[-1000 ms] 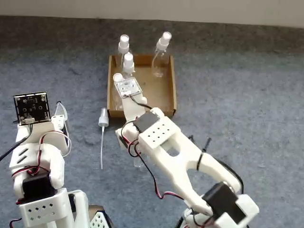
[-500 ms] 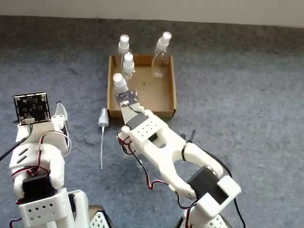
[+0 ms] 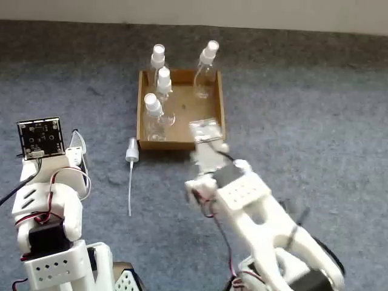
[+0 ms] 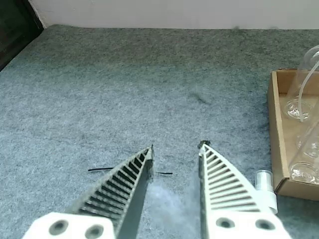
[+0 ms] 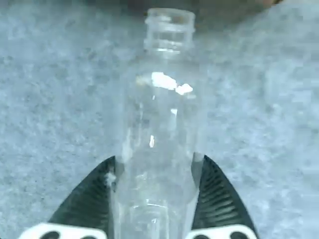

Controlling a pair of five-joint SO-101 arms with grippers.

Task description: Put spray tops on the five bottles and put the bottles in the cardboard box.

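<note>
Clamped between both fingers of the right claw (image 5: 157,167): a clear uncapped bottle (image 5: 162,109), threaded neck bare and pointing away from the claw, grey carpet-covered tabletop (image 5: 50,74) behind it; no telling whether lifted or resting. In the high view, right arm (image 3: 245,197) at near centre-right, wrist end at the near wall of the cardboard box (image 3: 215,115), toward its right corner. Box at far centre, open side up. Upright inside, each with a white spray top on: far-left bottle (image 3: 157,60), middle-left bottle (image 3: 163,82) and near-left bottle (image 3: 153,112) in a row along the left wall, far-right bottle (image 3: 206,70) toward the far right corner, well apart from that row. On the tabletop just outside the box's near left corner, a loose spray top (image 3: 131,151), lying flat, white head toward the box, thin dip tube stretched toward the near edge; between the two arms, touching neither. Left arm (image 3: 48,206) at near left, well apart from the box. Left claw (image 4: 175,148) with fingers spread apart and empty, over bare carpet; beyond its fingertips, the left wall of the box with clear bottle bases inside, and the loose spray top's head near one finger.
</note>
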